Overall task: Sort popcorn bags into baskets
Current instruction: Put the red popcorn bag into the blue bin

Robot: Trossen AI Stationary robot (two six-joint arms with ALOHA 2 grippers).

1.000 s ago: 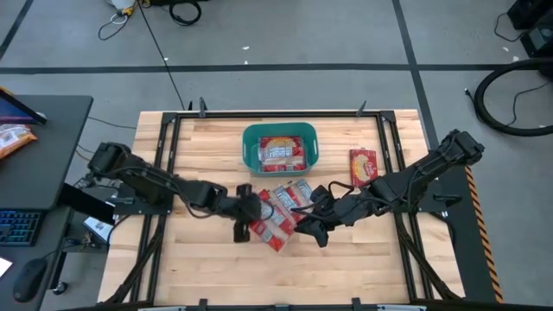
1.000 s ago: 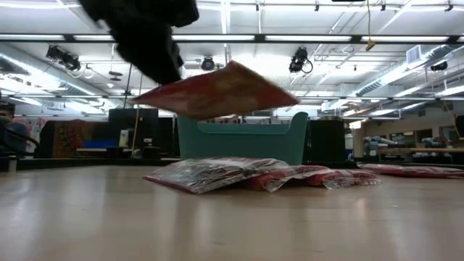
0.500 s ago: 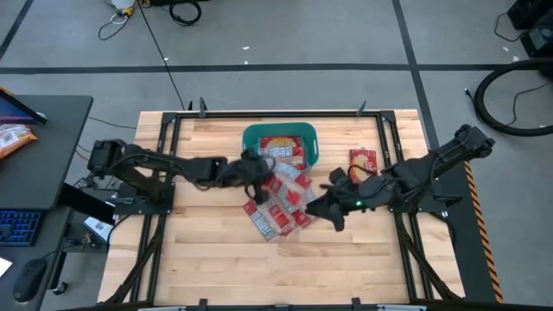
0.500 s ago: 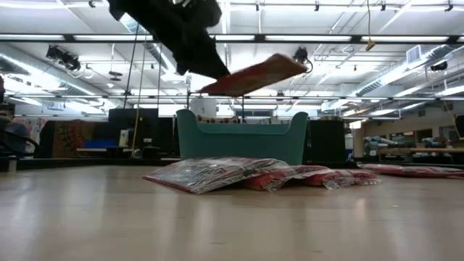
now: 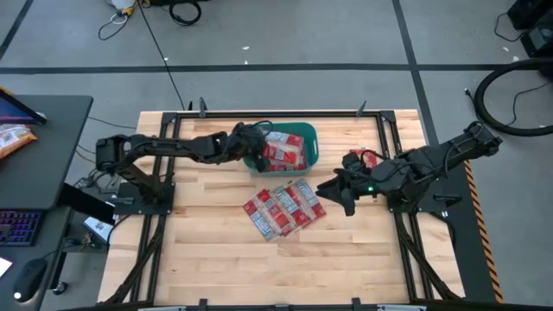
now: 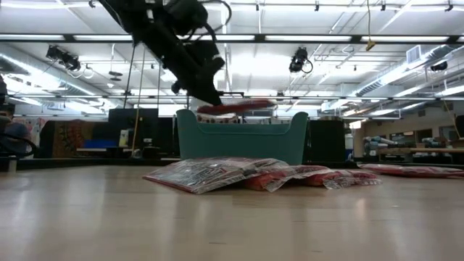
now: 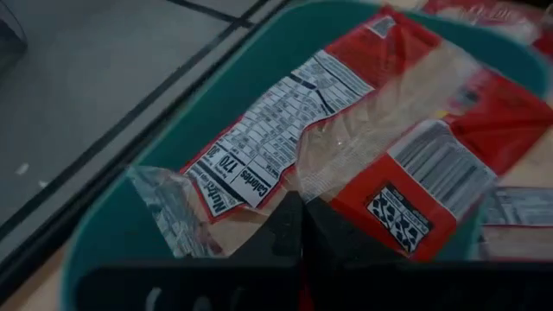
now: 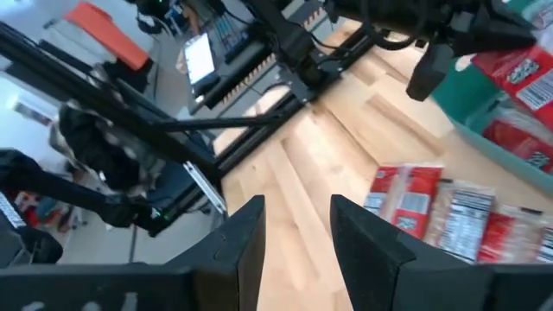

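Observation:
My left gripper (image 5: 256, 143) is over the teal tub (image 5: 308, 152) at the table's far middle, shut on a red popcorn packet (image 5: 282, 149) with a white label. The low view shows that packet (image 6: 237, 107) lying level just above the tub's rim (image 6: 243, 130). Several more packets (image 5: 283, 208) lie flat on the wood in a loose pile in front of the tub. Another packet (image 5: 365, 161) lies to the tub's right, partly under the right arm. My right gripper (image 5: 335, 192) hovers open and empty to the right of the pile. My left gripper pinches the packet's edge (image 7: 304, 192) between its two shut fingers (image 7: 285, 226), on the side that faces the table's left. The fingers slant down from the left. The packet is lifted clear and sticks out roughly level from the fingers over the tub.
Red packets lie inside the tub (image 7: 130, 233) under the held one. Black frame rails (image 5: 164, 147) run along both sides of the table. Bare wood (image 5: 207, 259) lies near the front edge. Off the table's left stands a desk with a keyboard (image 5: 17, 226).
My left gripper has carried the packet from above the pile toward the far edge, up and over the tub. The packet has gone from tilted to nearly level and is now just above the rim. My right gripper has drawn back from the pile toward the table's right.

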